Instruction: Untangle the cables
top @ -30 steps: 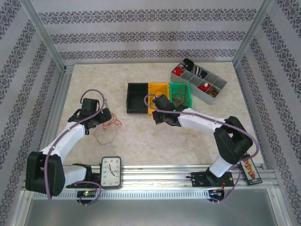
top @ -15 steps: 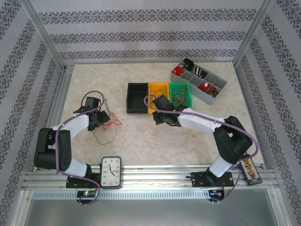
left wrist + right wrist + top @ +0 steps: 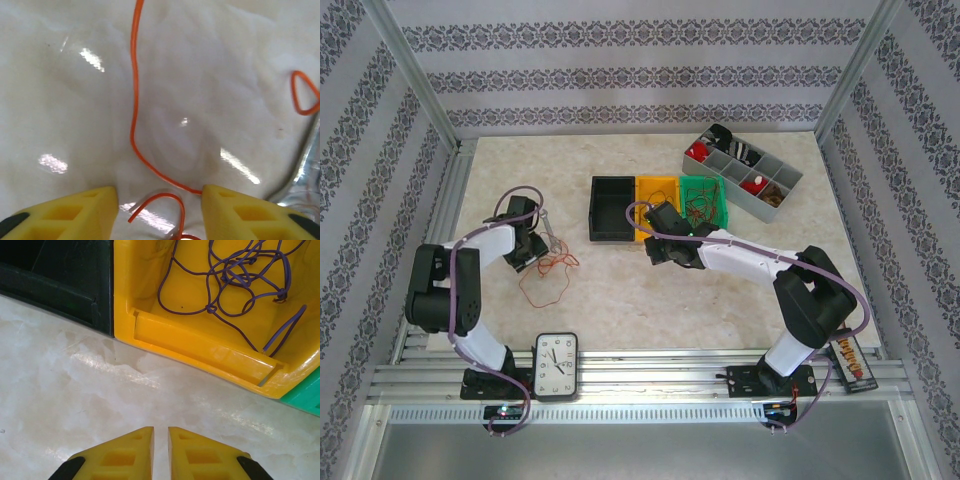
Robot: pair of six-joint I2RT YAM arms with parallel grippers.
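Bins: black bin (image 3: 611, 208), yellow bin (image 3: 655, 190) and green bin (image 3: 703, 200) sat in a row, with yellow in the middle touching both. The grey compartment tray (image 3: 742, 172) lay right of and beyond the yellow bin, apart from it.

- Yellow bin held a knotted bunch of purple cables (image 3: 235, 277).
- Green bin held thin reddish-brown cables (image 3: 698, 208).
- Tray compartments held red and black parts, too small to name.

Orange cable (image 3: 132, 100) lay loose on the worktop (image 3: 620, 290), well left of the yellow bin and nearer the arm bases, curled in a loop (image 3: 558, 264).

Left arm was folded back on itself. Left tool (image 3: 160, 200) was low over the worktop at that cable, fingers apart, with the orange strand running between them. It was not pinched.

Right arm reached in from the right. Right tool (image 3: 160, 432) was just short of the yellow bin's near wall, pointing at it, with its fingers drawn almost together. Only a thin slit was left between them, with nothing in it.
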